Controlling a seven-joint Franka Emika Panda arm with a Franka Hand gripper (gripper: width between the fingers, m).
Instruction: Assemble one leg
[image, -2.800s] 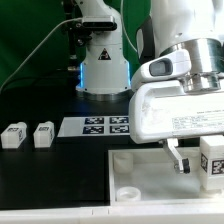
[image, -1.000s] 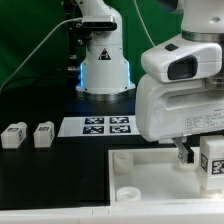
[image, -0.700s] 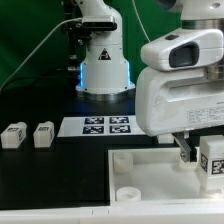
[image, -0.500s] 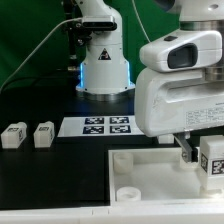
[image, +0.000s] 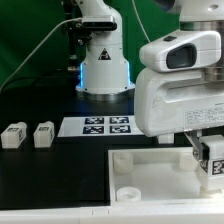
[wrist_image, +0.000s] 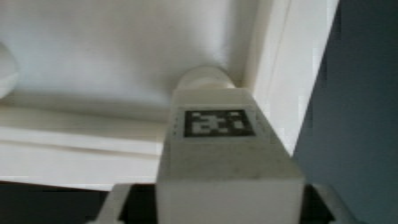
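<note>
My gripper (image: 207, 157) is at the exterior view's right, over the near right corner of the large white tray-like piece (image: 150, 168). It is shut on a leg (image: 214, 164), a white post with a square tag, which stands upright at that corner. One dark finger (image: 197, 150) presses the leg's side; the other is hidden. In the wrist view the leg (wrist_image: 221, 135) fills the space between the jaws of my gripper (wrist_image: 222, 208), its far end against the tray-like piece (wrist_image: 89, 110) beside the raised rim.
Two more legs (image: 14, 135) (image: 43, 134) lie on the black table at the exterior view's left. The marker board (image: 100, 126) lies behind the tray-like piece. The arm's base (image: 104, 60) stands at the back. A round socket (image: 128, 192) shows at the tray-like piece's near corner.
The wrist has risen and turned since the earliest frame. In the last half second the visible finger moved right, up against the leg. The leg has stayed in place.
</note>
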